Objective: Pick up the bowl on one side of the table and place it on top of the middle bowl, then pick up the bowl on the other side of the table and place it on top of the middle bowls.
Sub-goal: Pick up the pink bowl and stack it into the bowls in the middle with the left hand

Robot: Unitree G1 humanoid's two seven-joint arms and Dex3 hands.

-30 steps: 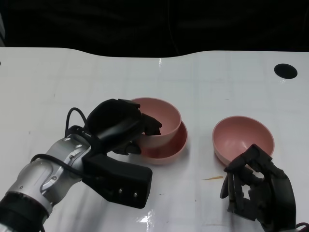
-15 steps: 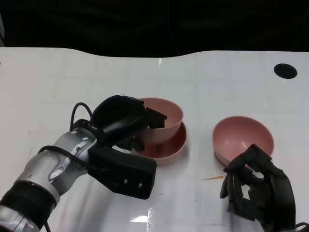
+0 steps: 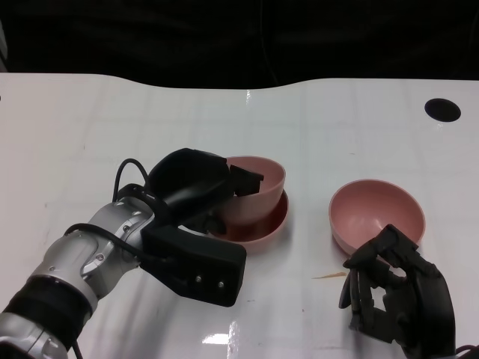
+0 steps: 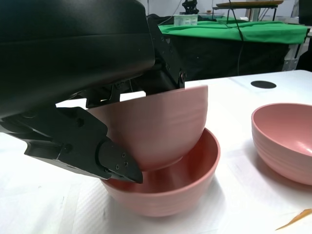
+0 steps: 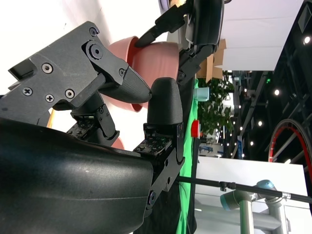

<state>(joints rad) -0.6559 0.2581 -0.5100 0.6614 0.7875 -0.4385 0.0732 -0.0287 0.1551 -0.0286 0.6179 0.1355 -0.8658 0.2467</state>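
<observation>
- The left hand [image 3: 196, 188] grips a pink bowl [image 3: 258, 191] by its near rim; one of its fingers [image 3: 243, 179] hooks over the rim into the bowl and others press the outer wall.
- In the left wrist view, this held bowl [image 4: 156, 126] is tilted, its base sitting down inside the middle bowl [image 4: 165, 187] and its rim standing well above that bowl's rim.
- The middle bowl [image 3: 273, 224], also pink, rests on the white surface [image 3: 150, 120] near the centre.
- A third pink bowl [image 3: 376, 215] stands upright on the surface to the right, apart from the pair.
- The right hand [image 3: 397, 295] lies just beside that bowl's near edge, fingers [image 3: 359, 288] nearly shut together, holding nothing.
- A thin orange sliver [image 3: 328, 276] lies on the surface between the two groups.
- A black round hole [image 3: 442, 109] marks the surface's far right corner.
</observation>
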